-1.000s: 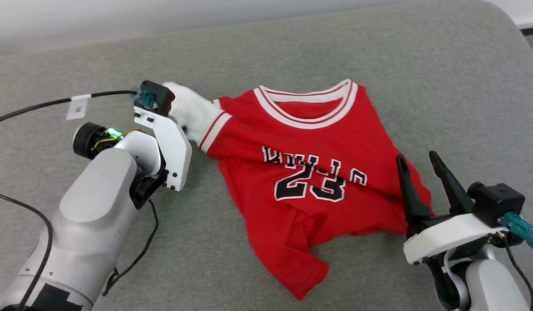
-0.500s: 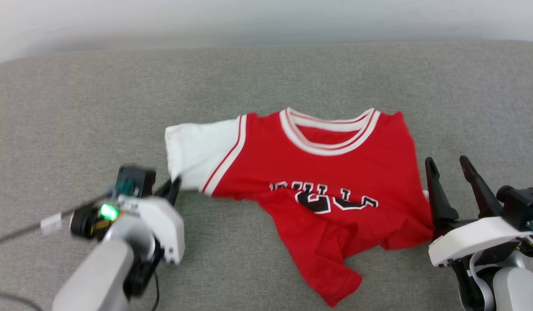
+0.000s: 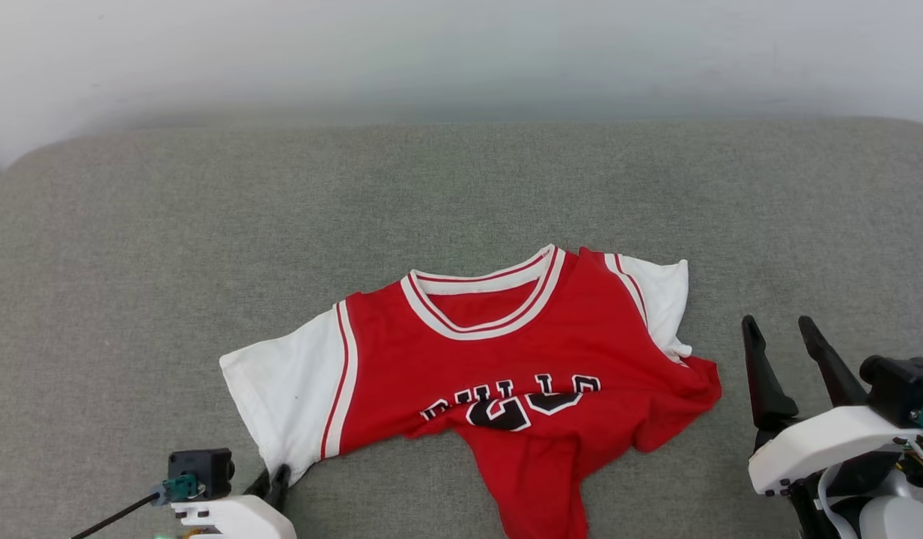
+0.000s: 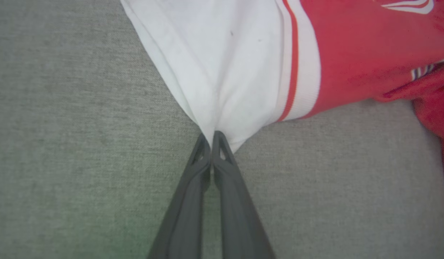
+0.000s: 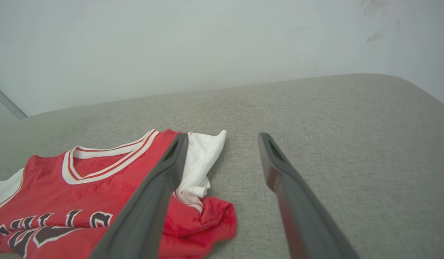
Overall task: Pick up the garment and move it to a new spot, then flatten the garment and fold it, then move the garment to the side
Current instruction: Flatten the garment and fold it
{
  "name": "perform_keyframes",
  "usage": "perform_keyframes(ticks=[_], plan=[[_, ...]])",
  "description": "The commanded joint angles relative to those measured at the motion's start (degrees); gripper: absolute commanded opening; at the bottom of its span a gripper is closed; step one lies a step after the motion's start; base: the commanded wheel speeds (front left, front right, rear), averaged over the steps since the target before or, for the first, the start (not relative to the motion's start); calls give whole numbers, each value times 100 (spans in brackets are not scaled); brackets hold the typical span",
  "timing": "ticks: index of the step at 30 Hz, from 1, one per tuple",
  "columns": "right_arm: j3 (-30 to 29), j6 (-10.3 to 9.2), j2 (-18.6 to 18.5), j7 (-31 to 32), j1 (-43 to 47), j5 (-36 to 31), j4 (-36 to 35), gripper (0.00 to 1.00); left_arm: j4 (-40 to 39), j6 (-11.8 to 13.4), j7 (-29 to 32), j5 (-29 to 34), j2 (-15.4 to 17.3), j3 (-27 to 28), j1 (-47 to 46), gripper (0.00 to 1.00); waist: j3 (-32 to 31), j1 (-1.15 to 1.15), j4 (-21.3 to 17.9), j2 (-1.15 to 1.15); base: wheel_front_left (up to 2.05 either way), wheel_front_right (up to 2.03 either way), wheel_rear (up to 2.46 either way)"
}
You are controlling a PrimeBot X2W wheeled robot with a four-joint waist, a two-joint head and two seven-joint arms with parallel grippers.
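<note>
A red jersey-style garment [image 3: 521, 329] with white short sleeves and red-and-white striped neck trim lies front up near the middle of a grey fabric cushion [image 3: 461, 180]. Its black, white-outlined lettering is creased under a fold, so only broken parts of letters show and no word reads whole. The left gripper [image 4: 211, 138], low at the garment's left side, is clenched on the tip of the white sleeve [image 4: 222, 72]. The right gripper [image 3: 776, 326] stands near the garment's right edge with its fingers spread, grasping nothing.
</note>
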Motion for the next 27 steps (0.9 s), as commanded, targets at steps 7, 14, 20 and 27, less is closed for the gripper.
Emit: perform_keyframes(ticks=[7, 14, 20, 27], plan=[[-184, -2, -5, 328, 116, 150, 71, 100, -306, 167, -902, 432, 14, 221, -248, 100, -236, 0, -48, 0, 0, 0, 0], [-361, -2, -140, 725, -8, 363, 177, 100, -463, 166, -1741, 717, -66, 383, -585, 100, -307, 0, -38, 0, 0, 0, 0], [-459, -2, -372, 1338, -380, 667, 406, 100, -521, 93, -1943, 836, -168, 424, -990, 100, -135, 0, 86, 0, 0, 0, 0], [-399, -2, -924, 2918, -1285, 1206, 1032, 100, -727, 56, -2031, 984, -368, 327, -1409, 100, 344, 0, 439, 0, 0, 0, 0]])
